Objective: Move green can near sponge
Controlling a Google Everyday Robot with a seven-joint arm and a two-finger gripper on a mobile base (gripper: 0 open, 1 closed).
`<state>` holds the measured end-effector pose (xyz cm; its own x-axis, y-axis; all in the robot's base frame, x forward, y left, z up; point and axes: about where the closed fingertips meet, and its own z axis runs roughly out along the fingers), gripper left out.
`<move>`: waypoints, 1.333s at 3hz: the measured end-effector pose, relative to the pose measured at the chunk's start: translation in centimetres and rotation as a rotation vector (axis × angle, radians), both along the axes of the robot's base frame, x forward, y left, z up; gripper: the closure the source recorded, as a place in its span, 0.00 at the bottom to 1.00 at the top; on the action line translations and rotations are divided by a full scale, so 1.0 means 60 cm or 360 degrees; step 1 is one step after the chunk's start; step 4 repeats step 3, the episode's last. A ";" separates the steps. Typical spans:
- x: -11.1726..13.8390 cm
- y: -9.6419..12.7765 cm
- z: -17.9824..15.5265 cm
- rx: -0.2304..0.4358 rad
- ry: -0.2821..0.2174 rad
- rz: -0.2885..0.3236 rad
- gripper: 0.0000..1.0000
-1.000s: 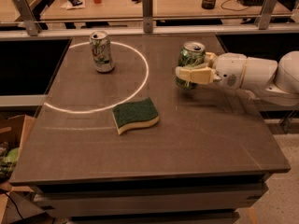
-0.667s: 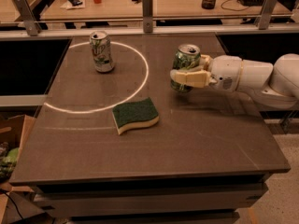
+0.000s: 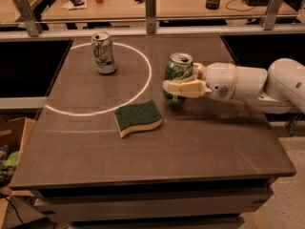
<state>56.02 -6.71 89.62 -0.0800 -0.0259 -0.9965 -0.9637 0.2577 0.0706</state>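
The green can (image 3: 177,72) has a green body with pale swirls and a silver top. It stands upright right of the table's middle. My gripper (image 3: 177,83) reaches in from the right and is shut on the can, one pale finger (image 3: 185,88) across its front. The sponge (image 3: 138,117), dark green on top and yellow underneath, lies flat just below and left of the can, a short gap away.
A white-silver can with green lettering (image 3: 103,52) stands at the back left inside a white circle line (image 3: 143,87) on the brown table (image 3: 190,147). Metal rail posts (image 3: 150,6) line the far edge. Another desk with clutter lies behind.
My gripper has slid the green can leftward, closer to the sponge. The sponge and the other can have not moved.
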 end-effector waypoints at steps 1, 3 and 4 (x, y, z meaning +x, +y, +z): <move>-0.031 0.028 -0.012 0.0008 0.0013 0.0097 1.00; -0.052 0.047 -0.024 -0.0004 0.0008 0.0145 0.82; -0.052 0.047 -0.024 -0.0004 0.0008 0.0145 0.82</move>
